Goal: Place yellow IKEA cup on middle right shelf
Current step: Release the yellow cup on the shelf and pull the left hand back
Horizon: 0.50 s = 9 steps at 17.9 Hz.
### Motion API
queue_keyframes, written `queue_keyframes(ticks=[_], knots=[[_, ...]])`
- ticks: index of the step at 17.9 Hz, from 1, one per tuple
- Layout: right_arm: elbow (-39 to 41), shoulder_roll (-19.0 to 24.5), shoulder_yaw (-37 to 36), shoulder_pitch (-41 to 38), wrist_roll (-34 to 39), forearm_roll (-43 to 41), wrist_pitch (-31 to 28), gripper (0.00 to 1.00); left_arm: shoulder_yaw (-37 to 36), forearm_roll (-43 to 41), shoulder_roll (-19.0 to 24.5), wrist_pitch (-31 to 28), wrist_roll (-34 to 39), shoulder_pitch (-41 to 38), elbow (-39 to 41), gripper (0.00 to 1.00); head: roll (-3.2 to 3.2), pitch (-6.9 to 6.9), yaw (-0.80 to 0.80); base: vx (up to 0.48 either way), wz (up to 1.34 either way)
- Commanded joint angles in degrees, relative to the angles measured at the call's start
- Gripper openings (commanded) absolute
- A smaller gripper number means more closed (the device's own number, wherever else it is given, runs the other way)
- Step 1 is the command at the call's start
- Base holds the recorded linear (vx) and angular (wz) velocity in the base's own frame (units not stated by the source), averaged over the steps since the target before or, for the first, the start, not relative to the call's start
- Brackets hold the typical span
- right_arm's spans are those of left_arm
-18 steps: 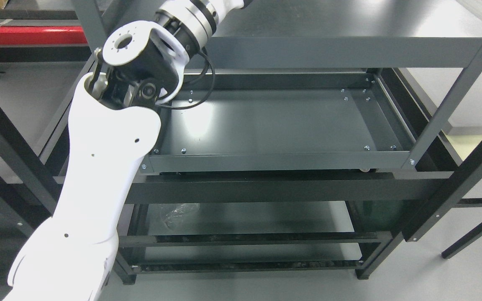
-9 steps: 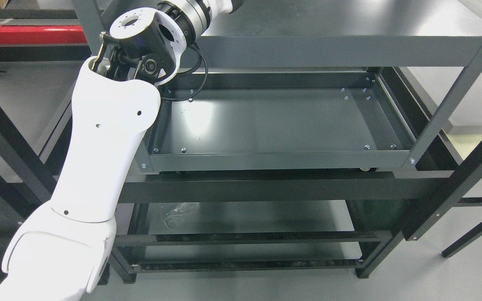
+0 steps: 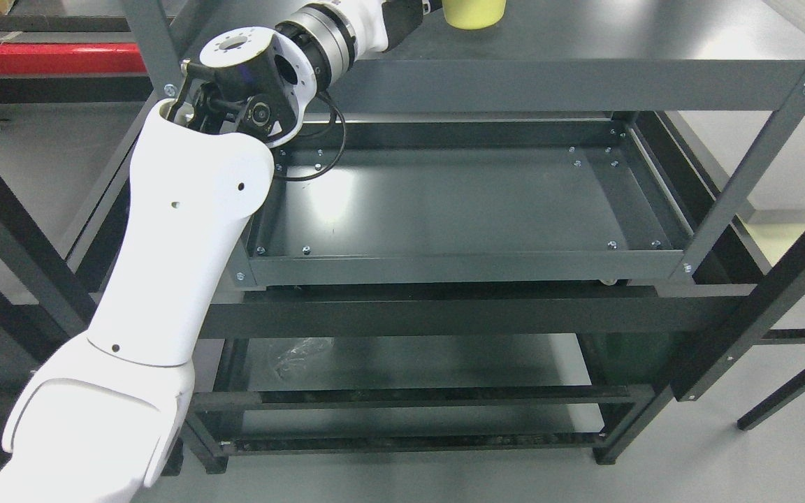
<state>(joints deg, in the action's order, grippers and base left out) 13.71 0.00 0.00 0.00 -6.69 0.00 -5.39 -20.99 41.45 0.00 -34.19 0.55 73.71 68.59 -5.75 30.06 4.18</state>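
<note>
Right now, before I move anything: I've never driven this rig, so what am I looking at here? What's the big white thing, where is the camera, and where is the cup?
You are looking down from the camera on the robot's head. The big white shape is the robot's left arm, coming in from the lower left and reaching up toward the top edge. Its hand is cut off by the frame, so I cannot tell whether it holds anything. The yellow cup shows only partly at the top edge, seemingly on the dark upper shelf of a metal rack. Below that is a tray-like shelf with raised edges. Something clear and crumpled lies on a lower level. The right arm is out of view.
</note>
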Motion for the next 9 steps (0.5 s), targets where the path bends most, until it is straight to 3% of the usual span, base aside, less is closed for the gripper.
queue_keyframes(ticks=[1,7,9], knots=[[0.0,-1.0,0.97,-0.79,0.01,-1.41,0.03,0.99,-0.99,-4.07,1.0,-0.61,-0.37,0.12,-3.2,0.74,0.0,0.0,0.0,0.0,0.0],[0.0,-1.0,0.97,-0.79,0.01,-1.41,0.03,0.99,0.94,-5.15,1.0,0.0,-0.28,0.2,-0.66,0.98,0.0,0.0,0.0,0.0,0.0],[0.0,-1.0,0.97,-0.79,0.01,-1.41,0.03,0.99,1.64,-5.06,1.0,0.09,-0.28,0.12,1.18,0.99,0.0,0.0,0.0,0.0,0.0]])
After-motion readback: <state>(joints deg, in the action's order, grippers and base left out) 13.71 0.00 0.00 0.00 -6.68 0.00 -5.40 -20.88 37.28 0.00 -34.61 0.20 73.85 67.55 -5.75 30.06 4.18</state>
